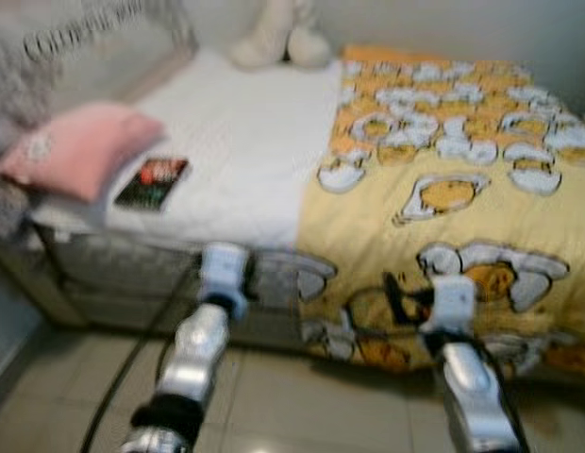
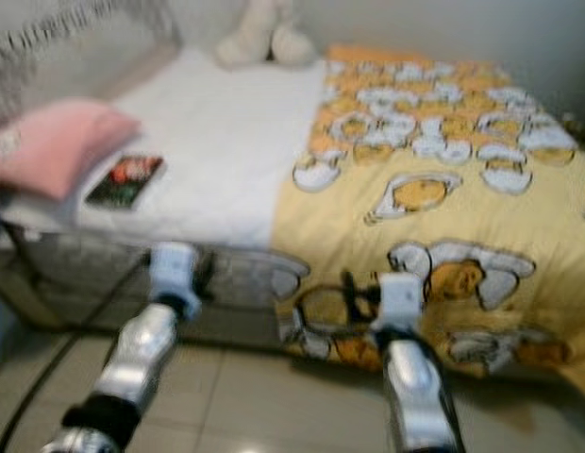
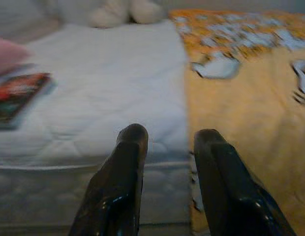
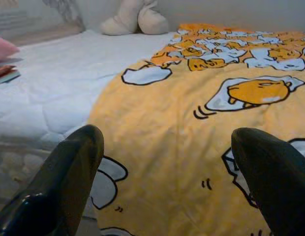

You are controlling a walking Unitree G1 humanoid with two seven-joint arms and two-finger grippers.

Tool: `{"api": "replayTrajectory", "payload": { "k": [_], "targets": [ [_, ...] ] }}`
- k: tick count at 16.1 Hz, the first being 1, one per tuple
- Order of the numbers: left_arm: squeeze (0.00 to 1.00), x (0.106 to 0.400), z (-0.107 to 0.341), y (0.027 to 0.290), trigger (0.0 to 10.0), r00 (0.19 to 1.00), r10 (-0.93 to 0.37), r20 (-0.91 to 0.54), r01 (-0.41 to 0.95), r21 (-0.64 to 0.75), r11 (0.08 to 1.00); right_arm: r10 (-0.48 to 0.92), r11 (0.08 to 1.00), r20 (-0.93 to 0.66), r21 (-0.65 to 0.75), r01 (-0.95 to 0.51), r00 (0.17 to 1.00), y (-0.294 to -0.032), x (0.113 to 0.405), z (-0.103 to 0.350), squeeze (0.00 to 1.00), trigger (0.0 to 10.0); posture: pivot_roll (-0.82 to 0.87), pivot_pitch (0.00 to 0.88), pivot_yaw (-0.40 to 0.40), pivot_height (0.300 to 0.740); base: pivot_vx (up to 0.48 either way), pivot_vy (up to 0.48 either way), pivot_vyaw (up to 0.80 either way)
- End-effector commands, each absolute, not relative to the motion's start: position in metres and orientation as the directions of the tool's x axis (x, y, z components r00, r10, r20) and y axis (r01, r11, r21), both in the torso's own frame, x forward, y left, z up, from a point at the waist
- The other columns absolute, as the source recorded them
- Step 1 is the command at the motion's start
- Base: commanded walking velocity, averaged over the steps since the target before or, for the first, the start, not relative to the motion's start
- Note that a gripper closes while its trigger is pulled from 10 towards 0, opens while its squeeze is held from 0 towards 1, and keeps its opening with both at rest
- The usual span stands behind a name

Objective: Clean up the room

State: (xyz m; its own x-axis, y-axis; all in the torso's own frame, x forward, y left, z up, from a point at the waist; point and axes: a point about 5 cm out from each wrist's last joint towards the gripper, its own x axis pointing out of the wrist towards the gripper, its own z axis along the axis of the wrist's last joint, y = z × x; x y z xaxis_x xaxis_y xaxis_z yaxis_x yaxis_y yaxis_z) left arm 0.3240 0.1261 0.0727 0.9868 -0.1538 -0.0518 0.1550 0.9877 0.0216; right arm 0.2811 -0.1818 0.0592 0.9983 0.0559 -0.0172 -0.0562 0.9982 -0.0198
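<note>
One bed (image 1: 245,142) with a bare white mattress carries a yellow blanket (image 1: 462,189) across its right half. Near its left edge lies a pink pillow (image 1: 80,146), a book (image 1: 153,182) just beside it. Both grippers hang before the bed's near side: right gripper (image 4: 167,147) wide apart, left gripper (image 3: 169,142) narrowly parted, each empty.

Tiled floor (image 1: 302,396), pale, runs along the near side of the bed frame (image 1: 104,274). Plain light wall (image 1: 443,24) behind the bed. Patterned grey fabric (image 1: 14,85) at far left, beside the pillow end. Dark cable (image 1: 132,359) hangs alongside the left arm
</note>
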Motion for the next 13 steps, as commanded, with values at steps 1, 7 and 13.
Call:
{"api": "replayTrajectory", "payload": {
  "k": [1, 7, 13],
  "targets": [
    [0.00, 0.325, 0.072, 0.122, 10.0, 0.986, -0.158, -0.060, 0.158, -0.004, 0.987, 0.035, 0.999, -0.013, -0.019, -0.035, 0.999, -0.187, 0.280, 0.060, 0.00, 10.0, 0.11, 0.000, 0.025, 0.740, 0.469, 0.000, 0.00],
    [0.00, 0.340, 0.088, 0.117, 10.0, 0.974, -0.225, -0.008, 0.225, 0.055, 0.973, 0.042, 0.998, 0.004, -0.048, -0.042, 0.999, -0.180, 0.282, 0.063, 0.00, 10.0, 0.08, 0.000, 0.034, 0.740, 0.469, 0.000, 0.34],
    [0.00, 0.342, 0.092, 0.106, 10.0, 0.954, -0.299, 0.007, 0.298, 0.017, 0.954, 0.023, 0.999, 0.010, -0.040, -0.023, 1.000, -0.179, 0.285, 0.065, 0.00, 10.0, 0.08, 0.000, 0.025, 0.740, 0.476, 0.000, 0.00]
  ]
}}
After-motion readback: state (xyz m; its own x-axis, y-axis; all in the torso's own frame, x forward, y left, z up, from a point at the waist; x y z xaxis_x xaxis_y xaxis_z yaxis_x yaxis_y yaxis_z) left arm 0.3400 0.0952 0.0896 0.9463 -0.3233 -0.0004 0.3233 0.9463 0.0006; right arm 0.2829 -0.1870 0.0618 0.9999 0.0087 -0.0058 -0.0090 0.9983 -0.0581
